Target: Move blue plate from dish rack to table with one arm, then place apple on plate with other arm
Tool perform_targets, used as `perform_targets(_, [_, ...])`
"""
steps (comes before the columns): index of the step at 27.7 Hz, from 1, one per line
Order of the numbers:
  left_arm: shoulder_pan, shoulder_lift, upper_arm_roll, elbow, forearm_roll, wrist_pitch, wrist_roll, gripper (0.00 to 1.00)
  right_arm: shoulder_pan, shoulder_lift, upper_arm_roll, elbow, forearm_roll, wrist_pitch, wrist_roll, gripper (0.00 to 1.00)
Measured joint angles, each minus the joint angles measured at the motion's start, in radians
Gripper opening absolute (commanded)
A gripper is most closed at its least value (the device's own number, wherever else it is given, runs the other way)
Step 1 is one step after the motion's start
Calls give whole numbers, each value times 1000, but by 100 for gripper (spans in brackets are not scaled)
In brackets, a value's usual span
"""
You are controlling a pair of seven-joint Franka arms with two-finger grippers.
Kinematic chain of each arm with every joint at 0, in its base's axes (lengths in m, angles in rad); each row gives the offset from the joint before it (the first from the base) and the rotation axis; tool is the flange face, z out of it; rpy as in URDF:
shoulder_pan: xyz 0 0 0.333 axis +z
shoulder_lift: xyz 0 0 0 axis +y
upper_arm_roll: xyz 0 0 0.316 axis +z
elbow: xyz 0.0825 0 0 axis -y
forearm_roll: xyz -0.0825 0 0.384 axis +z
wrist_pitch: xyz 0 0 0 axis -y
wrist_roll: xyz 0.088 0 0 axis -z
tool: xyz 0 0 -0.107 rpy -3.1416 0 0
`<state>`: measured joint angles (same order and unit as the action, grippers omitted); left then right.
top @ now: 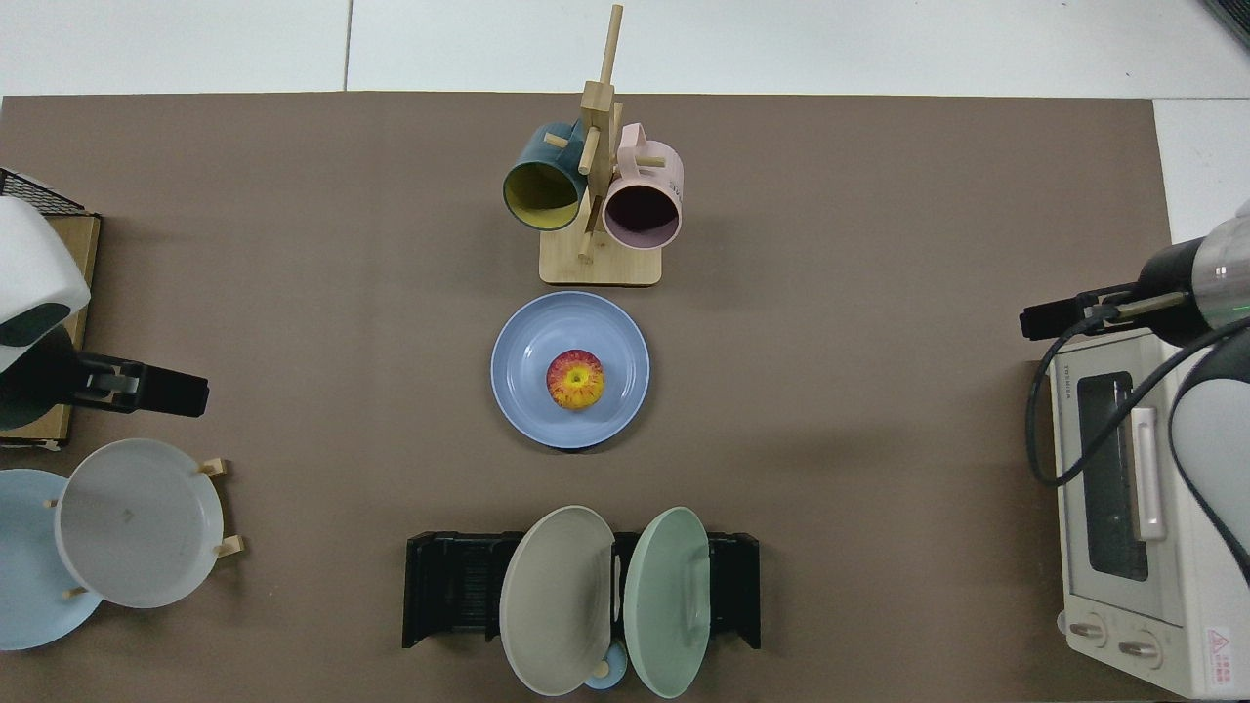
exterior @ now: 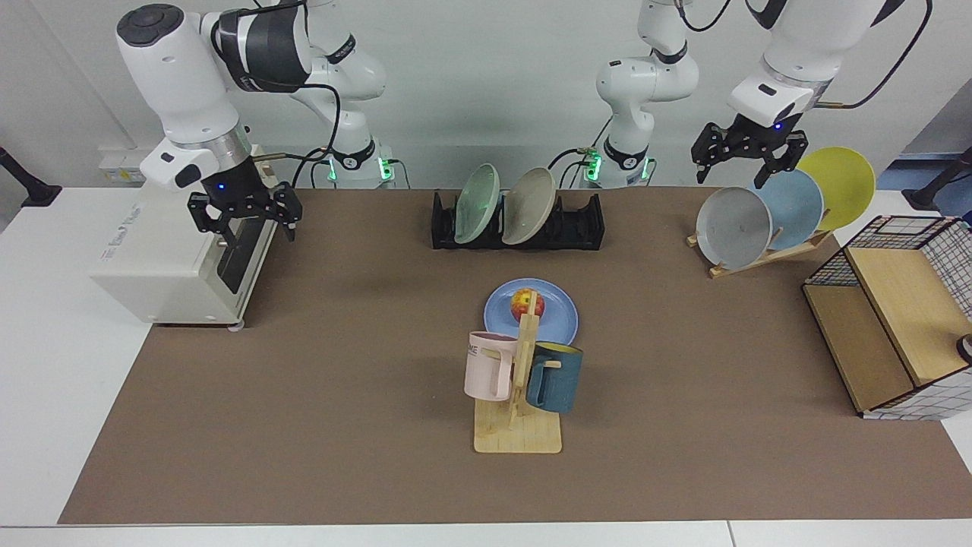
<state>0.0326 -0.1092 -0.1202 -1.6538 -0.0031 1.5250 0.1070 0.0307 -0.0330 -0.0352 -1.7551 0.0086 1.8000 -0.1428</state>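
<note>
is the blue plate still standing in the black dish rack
No, the blue plate lies flat on the brown mat of the table with the apple on it, apart from the dish rack.

Blue plate (exterior: 548,317) (top: 532,371): round, shallow, soft mid-blue w/ raised rim. Lies flat on brown mat near middle of bench (exterior: 319,425) (top: 293,244), right side up.

Apple (exterior: 525,304) (top: 575,380): small, red w/ yellow patches, much smaller than plate. Sits in middle of plate, stem dimple up in top view. Partly hidden by a wooden post in facing view.

Dish rack (exterior: 585,224) (top: 454,586): low, black, slotted, w/ upright dividers. Stands on mat at far side of bench, apart from blue plate. Holds 2 plates on edge, leaning: one pale green, one beige. Other slots bare.

Bench: white top, wide brown mat over most of it.
</note>
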Motion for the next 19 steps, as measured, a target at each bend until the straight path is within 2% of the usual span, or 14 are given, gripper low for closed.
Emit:
perform_targets(10, [0, 0, 0, 0, 0, 0, 0, 100, -3, -12, -3, 24, 0, -53, 57, 100])
perform_targets(19, [0, 0, 0, 0, 0, 0, 0, 100, 2, -12, 1, 30, -16, -56, 85, 100])
